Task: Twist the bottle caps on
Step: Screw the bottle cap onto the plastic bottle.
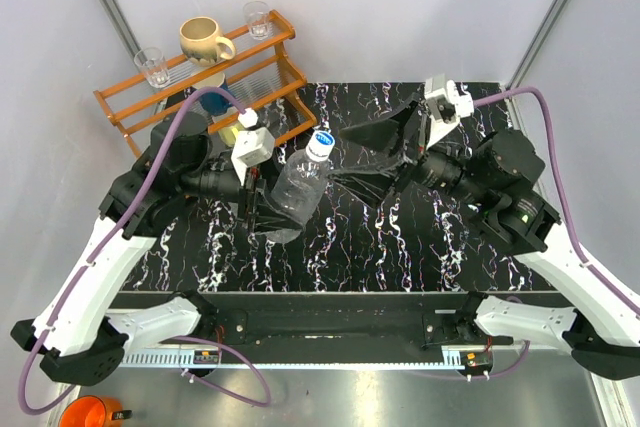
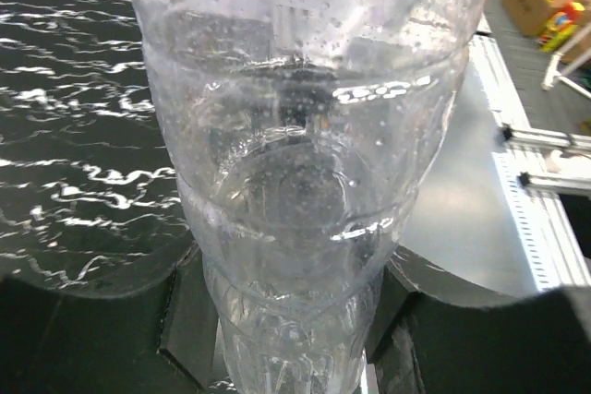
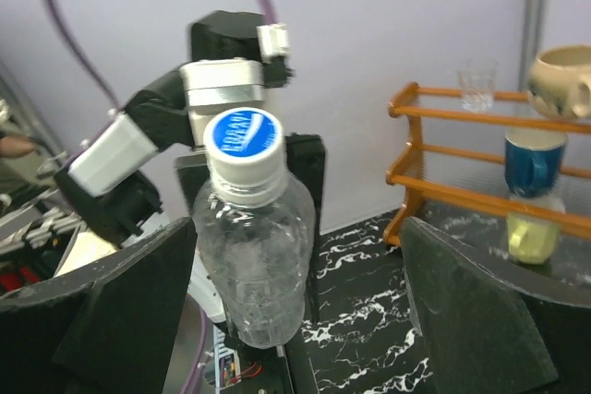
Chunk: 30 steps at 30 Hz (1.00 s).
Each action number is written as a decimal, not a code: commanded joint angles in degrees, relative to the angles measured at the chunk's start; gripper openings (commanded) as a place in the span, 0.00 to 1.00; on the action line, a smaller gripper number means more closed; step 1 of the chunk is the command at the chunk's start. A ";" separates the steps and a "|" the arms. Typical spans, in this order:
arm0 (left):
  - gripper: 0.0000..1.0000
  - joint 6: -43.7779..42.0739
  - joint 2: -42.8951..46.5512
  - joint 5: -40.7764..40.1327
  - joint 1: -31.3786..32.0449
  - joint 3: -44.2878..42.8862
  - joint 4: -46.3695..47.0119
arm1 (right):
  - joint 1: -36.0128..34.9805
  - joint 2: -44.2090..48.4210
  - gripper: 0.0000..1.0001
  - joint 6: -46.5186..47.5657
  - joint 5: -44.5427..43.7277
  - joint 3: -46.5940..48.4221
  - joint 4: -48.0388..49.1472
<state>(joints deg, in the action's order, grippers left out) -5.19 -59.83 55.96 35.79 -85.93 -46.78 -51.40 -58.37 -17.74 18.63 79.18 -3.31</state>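
Note:
A clear ribbed bottle (image 1: pixel 293 195) is held off the black marbled table (image 1: pixel 400 247), leaning to the right, with my left gripper (image 1: pixel 262 209) shut on its lower body. A white bottle cap (image 1: pixel 319 144) with a blue top sits on its neck. In the left wrist view the bottle (image 2: pixel 295 163) fills the frame between the black fingers (image 2: pixel 102 320) of the left gripper (image 2: pixel 291 320). My right gripper (image 1: pixel 366 160) stands open just right of the cap, touching nothing. Its wrist view shows the bottle (image 3: pixel 254 265) and cap (image 3: pixel 243 140) beyond the wide jaws of the right gripper (image 3: pixel 297 256).
A wooden rack (image 1: pixel 200 92) stands at the back left, carrying a beige mug (image 1: pixel 205 40) and two drinking glasses (image 1: pixel 152 65) (image 1: pixel 257 17). A blue cup (image 3: pixel 534 161) sits on its lower shelf. An orange cup (image 1: pixel 90 412) lies below the table's near edge.

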 commanded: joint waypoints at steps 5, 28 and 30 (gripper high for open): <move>0.09 9.76 0.68 19.79 -0.81 4.63 10.66 | 0.59 -0.34 0.99 7.10 25.12 4.84 7.35; 0.09 7.39 1.39 25.16 -0.72 6.13 9.96 | 6.82 -10.27 0.91 -6.42 35.93 7.66 24.13; 0.09 7.04 1.47 25.07 -0.72 6.13 9.70 | 8.06 -11.24 0.92 -13.33 38.75 7.66 31.85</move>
<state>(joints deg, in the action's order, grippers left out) 3.33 -59.33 78.32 35.18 -79.96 -38.92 -45.65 -68.34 -20.86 51.90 84.86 16.12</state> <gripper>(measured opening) 0.547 0.914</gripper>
